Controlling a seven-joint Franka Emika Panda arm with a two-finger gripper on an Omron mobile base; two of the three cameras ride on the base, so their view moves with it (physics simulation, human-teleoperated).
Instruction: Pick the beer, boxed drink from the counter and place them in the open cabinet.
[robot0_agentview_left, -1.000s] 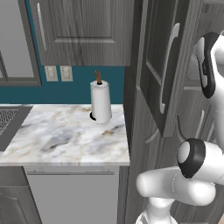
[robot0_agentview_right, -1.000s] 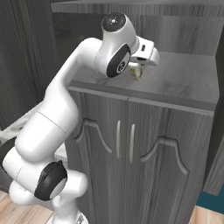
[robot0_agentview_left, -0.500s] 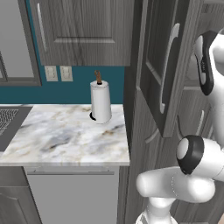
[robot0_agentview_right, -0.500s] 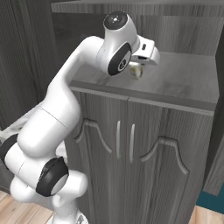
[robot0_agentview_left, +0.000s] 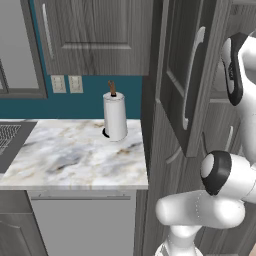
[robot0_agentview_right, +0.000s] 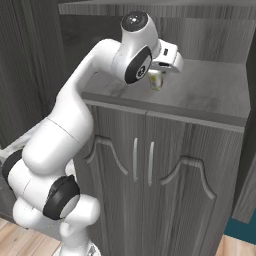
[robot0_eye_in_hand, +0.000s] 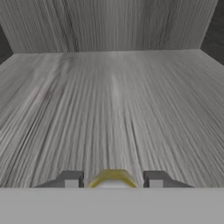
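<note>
The boxed drink, a small pale yellow-and-white carton, stands upright between the fingers of my gripper, which is shut on it. It is over the front middle part of the open cabinet's shelf floor. Its base is at or just above the wood; I cannot tell which. In the hand view the carton's yellow top sits between my fingertips, with the grey wood-grain shelf and back wall ahead. The cabinet door with its curved silver handle hangs open. The beer is out of view.
A marble worktop with a paper-towel roll lies left of the tall unit. Below the shelf are two closed lower doors. The shelf's side walls stand left and right of the carton, with free floor toward the back.
My hand has crept slightly to the right, further over the shelf, with the carton still in it. Nothing else has moved.
</note>
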